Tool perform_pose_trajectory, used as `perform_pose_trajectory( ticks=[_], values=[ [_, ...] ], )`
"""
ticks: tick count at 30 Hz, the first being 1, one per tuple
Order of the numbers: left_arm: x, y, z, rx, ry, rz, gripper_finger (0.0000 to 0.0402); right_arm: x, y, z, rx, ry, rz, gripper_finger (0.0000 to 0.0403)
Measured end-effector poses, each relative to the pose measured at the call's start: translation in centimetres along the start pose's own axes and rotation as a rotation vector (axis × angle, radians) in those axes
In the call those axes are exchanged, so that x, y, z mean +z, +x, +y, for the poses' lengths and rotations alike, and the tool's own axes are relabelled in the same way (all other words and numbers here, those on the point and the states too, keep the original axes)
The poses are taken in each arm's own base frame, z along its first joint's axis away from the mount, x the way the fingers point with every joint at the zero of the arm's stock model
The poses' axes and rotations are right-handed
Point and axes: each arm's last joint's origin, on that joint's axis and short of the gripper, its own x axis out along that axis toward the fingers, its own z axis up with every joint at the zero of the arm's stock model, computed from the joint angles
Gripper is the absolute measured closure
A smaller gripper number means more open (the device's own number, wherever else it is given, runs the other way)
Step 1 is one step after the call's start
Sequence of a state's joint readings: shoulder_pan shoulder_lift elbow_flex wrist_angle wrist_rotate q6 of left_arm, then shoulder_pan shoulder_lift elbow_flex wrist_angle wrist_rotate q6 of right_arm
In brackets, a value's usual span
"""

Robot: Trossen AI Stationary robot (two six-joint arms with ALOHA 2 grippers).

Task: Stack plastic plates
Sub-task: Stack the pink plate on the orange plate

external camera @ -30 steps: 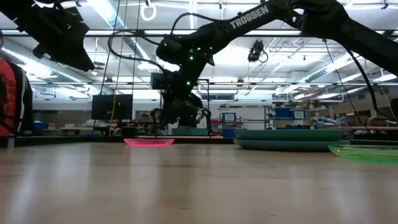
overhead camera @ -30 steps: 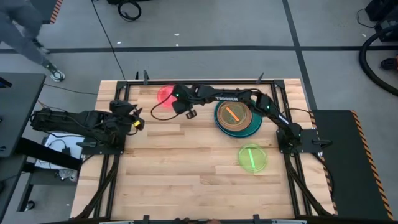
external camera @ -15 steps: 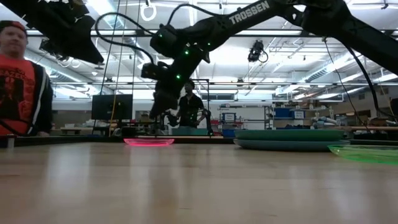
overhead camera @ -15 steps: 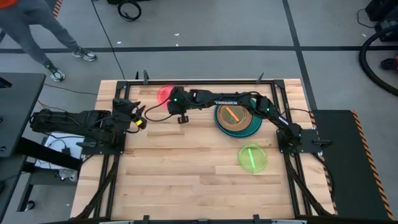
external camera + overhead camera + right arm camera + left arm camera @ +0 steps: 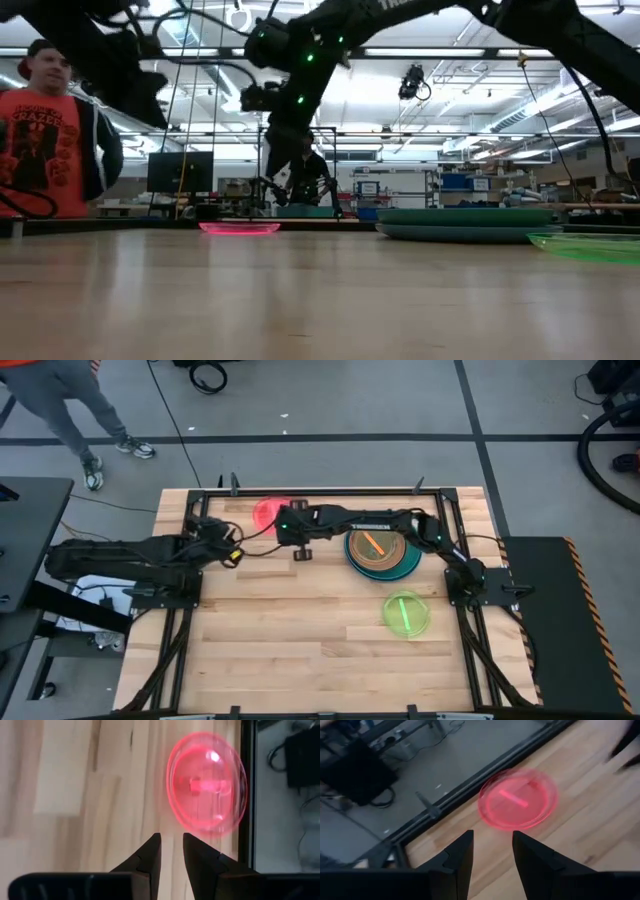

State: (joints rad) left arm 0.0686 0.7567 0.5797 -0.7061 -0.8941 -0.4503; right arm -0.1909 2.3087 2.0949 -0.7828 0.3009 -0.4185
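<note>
A translucent pink plate [image 5: 266,512] lies flat near the table's far edge, also in the low view [image 5: 240,228]. My right gripper [image 5: 292,538] hovers just right of and above it, open by a narrow gap [image 5: 171,837], the pink plate [image 5: 207,785] ahead of its fingers. My left gripper [image 5: 232,550] is open [image 5: 492,836] and stands left of and nearer than the pink plate [image 5: 517,805]. A stack [image 5: 380,550] of large teal and blue plates with smaller dark teal and orange-striped tan ones on top sits to the right. A lime green plate [image 5: 406,613] lies alone, nearer.
A black frame rail [image 5: 330,490] runs along the far edge just behind the pink plate. The right arm reaches over the stack [image 5: 465,222]. Bare wood fills the table's near half [image 5: 300,650]. A person [image 5: 55,140] stands beyond the table's far side.
My left gripper has reached toward the table's right, closer to the pink plate. My right gripper has shifted slightly toward the table's near edge and has risen a little. No plate has moved. A person has walked into the background.
</note>
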Motion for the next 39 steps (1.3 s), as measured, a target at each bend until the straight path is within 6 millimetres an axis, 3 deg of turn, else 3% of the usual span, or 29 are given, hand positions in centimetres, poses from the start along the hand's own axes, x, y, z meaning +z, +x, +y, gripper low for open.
perform_pose_trajectory(
  ticks=[8,14,20,30,39],
  values=[
    [0.4,2.8,-1.7,-0.017,0.124,0.082,0.0258,-3.7,-4.0,-3.1,0.021,0.172,0.269,0.0319],
    [0.5,5.3,-3.3,-0.063,0.189,0.131,0.0258,-7.2,-3.9,-4.6,0.043,0.264,0.405,0.0322],
    [0.3,8.3,-3.9,-0.142,0.268,0.204,0.0258,-10.1,-3.2,-3.7,0.049,0.282,0.421,0.0327],
    [-1.0,12.8,-5.0,-0.291,0.545,0.261,0.0258,-11.5,-6.8,-2.2,0.007,0.294,0.258,0.0333],
    [-2.2,15.8,-5.5,-0.293,0.679,0.266,0.0258,-12.4,-9.4,-0.8,0.004,0.301,0.202,0.0333]
  ],
)
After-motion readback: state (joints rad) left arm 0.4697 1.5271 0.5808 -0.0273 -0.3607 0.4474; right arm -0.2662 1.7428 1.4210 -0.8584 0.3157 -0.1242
